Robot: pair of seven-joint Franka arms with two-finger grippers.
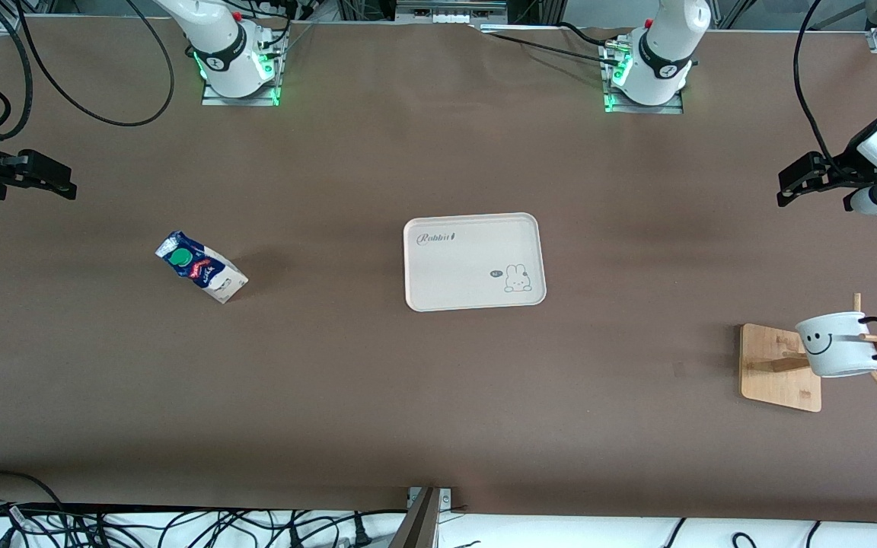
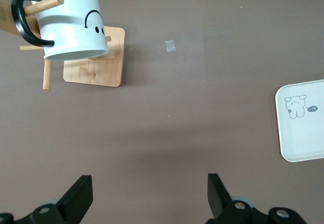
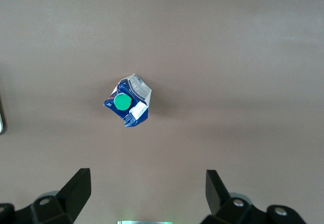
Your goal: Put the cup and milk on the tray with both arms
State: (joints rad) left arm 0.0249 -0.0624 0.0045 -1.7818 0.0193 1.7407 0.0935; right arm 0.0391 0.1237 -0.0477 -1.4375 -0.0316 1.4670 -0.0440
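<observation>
The cream-white tray (image 1: 473, 262) with "Rabbit" lettering lies in the middle of the table; its corner shows in the left wrist view (image 2: 302, 123). The white smiley cup (image 1: 838, 344) hangs by its black handle on a peg of a wooden rack at the left arm's end; it also shows in the left wrist view (image 2: 73, 24). The blue milk carton (image 1: 201, 266) with a green cap stands at the right arm's end, also in the right wrist view (image 3: 128, 101). My left gripper (image 1: 789, 190) (image 2: 150, 196) is open and empty, up in the air. My right gripper (image 1: 65, 183) (image 3: 148, 193) is open and empty.
The wooden rack base (image 1: 781, 367) (image 2: 96, 57) with slanted pegs stands near the table's edge at the left arm's end. A small pale square mark (image 2: 170, 45) lies on the table between rack and tray. Cables lie along the table's front edge.
</observation>
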